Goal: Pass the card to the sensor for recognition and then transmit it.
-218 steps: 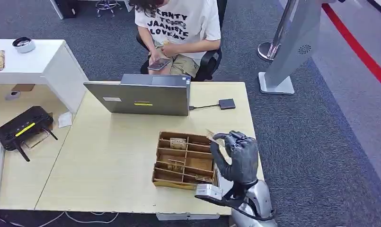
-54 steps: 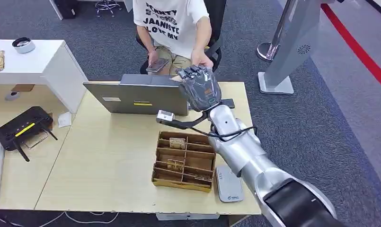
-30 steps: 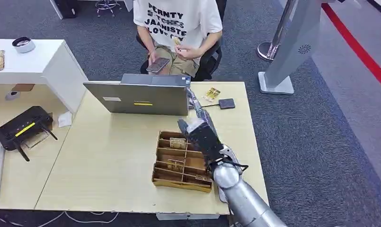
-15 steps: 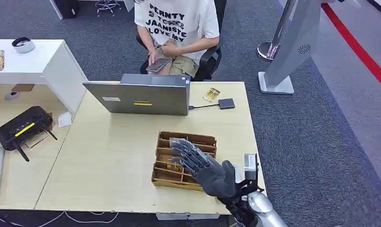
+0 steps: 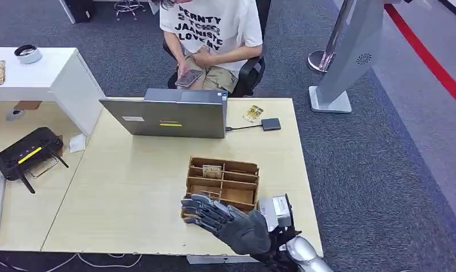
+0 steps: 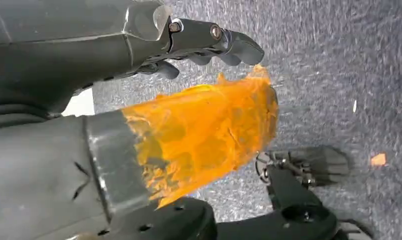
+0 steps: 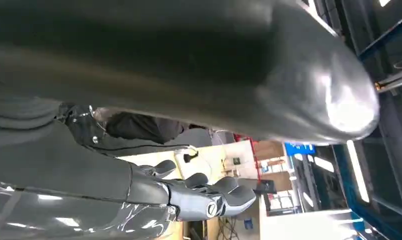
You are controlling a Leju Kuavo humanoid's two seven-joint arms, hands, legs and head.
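My right hand [image 5: 228, 225] hovers low over the table's near edge with its fingers spread flat, reaching across the front left corner of the wooden divider box [image 5: 222, 164]. It holds nothing. The right wrist view shows the same hand [image 7: 189, 196] with fingers straight and empty. A patterned card [image 5: 213, 171] lies in a back compartment of the box. Another small card [image 5: 252, 113] lies on the table by the laptop. My right wrist partly hides the white sensor pad [image 5: 264, 207] to the right of the box. My left hand [image 6: 114, 75], its thumb wrapped in orange, hangs over grey carpet and holds nothing.
A grey laptop [image 5: 169, 119] stands open at the table's far side, with a cabled dark adapter [image 5: 271, 124] beside it. A seated person [image 5: 211, 34] behind it looks at a phone. A black remote controller sits on the left desk. A grey stand [image 5: 344, 62] is at the far right.
My right arm, earlier stretched out towards the person, has drawn back and sunk to the near edge, hand empty. A card now lies by the adapter.
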